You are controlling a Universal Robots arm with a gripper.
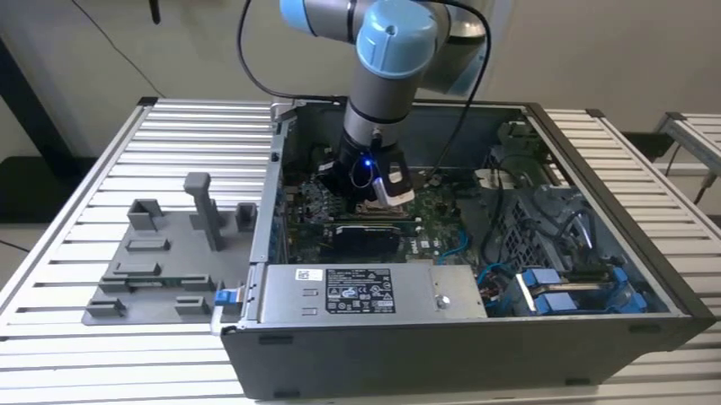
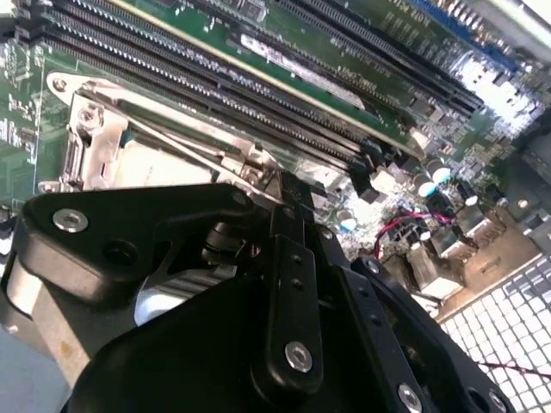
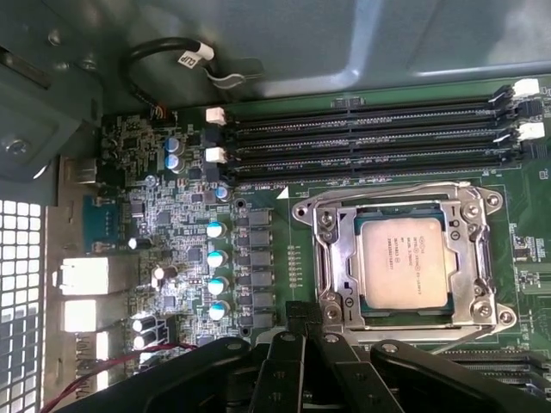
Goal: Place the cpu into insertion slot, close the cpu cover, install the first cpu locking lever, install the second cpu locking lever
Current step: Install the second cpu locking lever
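In the first wrist view the cpu [image 3: 405, 262] lies flat in the socket, its dull metal top showing through the window of the cpu cover [image 3: 331, 258], which lies down around it. A thin wire locking lever [image 3: 387, 191] runs along the socket's side nearest the memory slots. My gripper [image 3: 300, 317] is shut, its tip just off the socket's corner. In the second wrist view the gripper [image 2: 280, 202] sits close to the end of a slanting lever [image 2: 189, 138] over the cover [image 2: 90, 142]. In the exterior view the gripper [image 1: 377, 192] is low inside the computer case.
Memory slots [image 3: 370, 129] run beside the socket, and capacitors [image 3: 217, 258] stand on its other side. The case walls [image 1: 276, 169] enclose the motherboard. A power supply [image 1: 349, 291] and blue cables [image 1: 563, 283] lie in front. A grey fixture [image 1: 158, 253] rests on the table at the exterior view's left.
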